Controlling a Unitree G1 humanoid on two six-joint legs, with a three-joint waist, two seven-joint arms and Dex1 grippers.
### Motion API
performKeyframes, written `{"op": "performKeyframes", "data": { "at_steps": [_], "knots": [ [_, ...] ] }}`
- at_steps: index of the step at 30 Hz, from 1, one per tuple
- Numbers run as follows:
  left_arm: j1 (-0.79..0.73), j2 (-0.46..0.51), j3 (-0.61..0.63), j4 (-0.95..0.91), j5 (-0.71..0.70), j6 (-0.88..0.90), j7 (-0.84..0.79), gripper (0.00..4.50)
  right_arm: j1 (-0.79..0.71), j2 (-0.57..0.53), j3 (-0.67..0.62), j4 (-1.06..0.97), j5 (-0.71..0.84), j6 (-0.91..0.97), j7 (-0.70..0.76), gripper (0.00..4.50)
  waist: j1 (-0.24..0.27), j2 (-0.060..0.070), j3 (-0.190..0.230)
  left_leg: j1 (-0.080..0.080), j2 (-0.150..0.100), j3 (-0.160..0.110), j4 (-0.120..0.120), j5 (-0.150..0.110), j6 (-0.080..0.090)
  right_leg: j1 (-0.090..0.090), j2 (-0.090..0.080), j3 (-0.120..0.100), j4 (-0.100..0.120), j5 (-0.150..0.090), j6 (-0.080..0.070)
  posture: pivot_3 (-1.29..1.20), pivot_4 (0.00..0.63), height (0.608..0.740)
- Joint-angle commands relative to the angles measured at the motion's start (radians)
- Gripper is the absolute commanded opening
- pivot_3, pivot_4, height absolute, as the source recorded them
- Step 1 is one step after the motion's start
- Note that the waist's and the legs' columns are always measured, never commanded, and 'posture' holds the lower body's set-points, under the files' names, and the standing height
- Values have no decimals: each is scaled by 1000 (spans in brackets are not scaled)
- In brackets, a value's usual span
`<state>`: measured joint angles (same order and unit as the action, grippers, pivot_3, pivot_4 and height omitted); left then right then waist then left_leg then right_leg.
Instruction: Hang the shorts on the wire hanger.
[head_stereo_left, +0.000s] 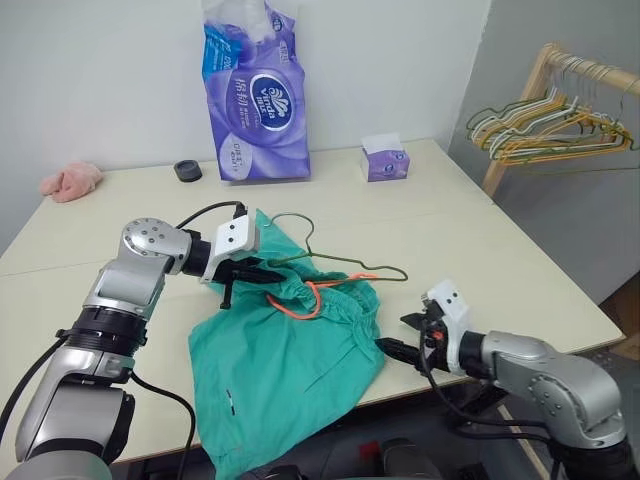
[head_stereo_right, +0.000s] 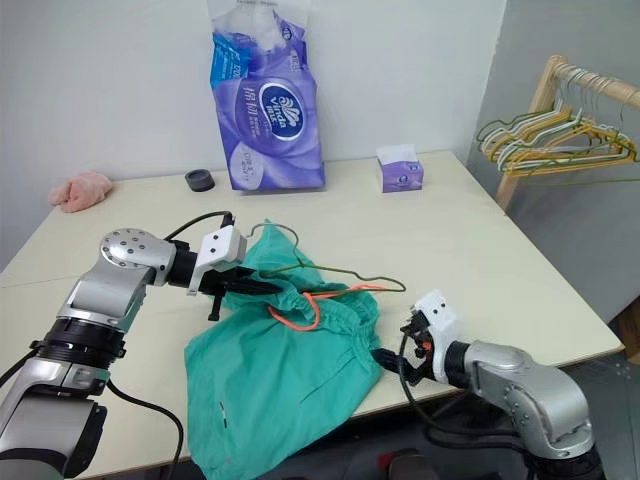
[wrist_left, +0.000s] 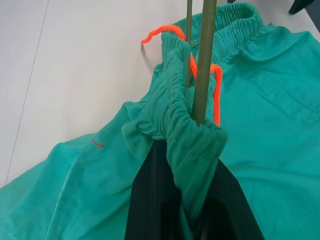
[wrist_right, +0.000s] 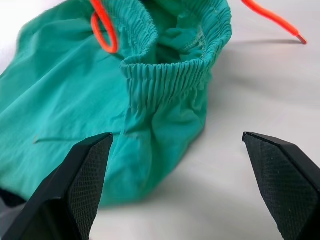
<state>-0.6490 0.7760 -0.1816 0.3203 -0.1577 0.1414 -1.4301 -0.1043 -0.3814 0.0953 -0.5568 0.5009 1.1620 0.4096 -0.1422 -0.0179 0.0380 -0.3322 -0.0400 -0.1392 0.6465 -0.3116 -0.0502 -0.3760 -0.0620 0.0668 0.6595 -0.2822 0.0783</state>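
The teal-green shorts (head_stereo_left: 280, 370) lie on the table, their lower part hanging over the front edge. Their orange drawstring (head_stereo_left: 310, 298) loops out at the waistband (wrist_right: 172, 75). The thin dark wire hanger (head_stereo_left: 350, 262) lies over the waistband, with its hook (head_stereo_left: 292, 218) toward the back. My left gripper (head_stereo_left: 255, 272) is shut on a bunched part of the waistband, and the hanger wire (wrist_left: 205, 60) rises out of that bunch. Right of the shorts, near the front edge, my right gripper (head_stereo_left: 400, 335) is open, pointing at the waistband's right end without touching it.
At the back of the pale table (head_stereo_left: 470, 230) stand a purple pack of paper rolls (head_stereo_left: 255, 95), a small tissue box (head_stereo_left: 385, 160) and a black ring (head_stereo_left: 187, 171). A pink cloth lump (head_stereo_left: 72, 181) lies far left. A wooden rack with several hangers (head_stereo_left: 550, 125) stands off to the right.
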Motion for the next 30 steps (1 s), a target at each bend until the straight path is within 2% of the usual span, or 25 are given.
{"op": "performKeyframes", "data": {
  "at_steps": [1, 6, 9, 15, 20, 21, 30],
  "knots": [
    [-20, 9, 27, -18, -11, -15, -1, 0, -35, 33, 23, 34, -37, -25, -54, 4442, 0, 0, 0, 0, 0, 0, 0, 0, 0, 0, 0, 0, 0, 0, 0, -165, 0, 740],
    [-24, 9, 27, -14, -9, -18, 1, 0, -47, 77, 64, 92, -65, -67, -77, 4442, 1, 0, 0, 0, 0, 0, 0, 0, 0, 0, -1, 0, 0, 0, 0, -161, 0, 740],
    [-20, 10, 28, -20, -11, -16, 3, 0, -49, 88, 84, 109, -82, -88, -84, 3888, 0, 0, 0, 0, 0, 0, 0, 0, 0, 0, -1, 0, 0, 0, 0, -156, 0, 740],
    [-10, 17, 33, -29, -14, -13, 2, 0, -45, 73, 99, 141, -150, -166, -108, 1890, 0, 0, 0, 0, -1, 0, 0, 0, 0, 0, -1, 0, 0, 0, 0, -152, 0, 740],
    [2, 34, 37, -28, -15, -12, -8, 0, -55, 66, 61, 194, -216, -262, -140, 190, 0, 0, 0, 0, -1, 0, 0, 0, 0, -1, -1, 0, 0, 0, 0, -154, 0, 740],
    [3, 38, 38, -29, -16, -9, -11, 0, -57, 67, 53, 201, -223, -276, -145, 87, 0, 0, 0, 0, -1, 0, 0, 0, 0, -1, 0, 0, 0, 0, 0, -154, 0, 740],
    [10, 86, 48, -3, -12, -18, -26, 0, -39, 39, -24, 201, -208, -303, -118, 87, -2, 0, 0, 0, -1, 0, 0, 0, 0, 0, 0, 0, 1, 0, 0, -158, 0, 740]
  ]
}}
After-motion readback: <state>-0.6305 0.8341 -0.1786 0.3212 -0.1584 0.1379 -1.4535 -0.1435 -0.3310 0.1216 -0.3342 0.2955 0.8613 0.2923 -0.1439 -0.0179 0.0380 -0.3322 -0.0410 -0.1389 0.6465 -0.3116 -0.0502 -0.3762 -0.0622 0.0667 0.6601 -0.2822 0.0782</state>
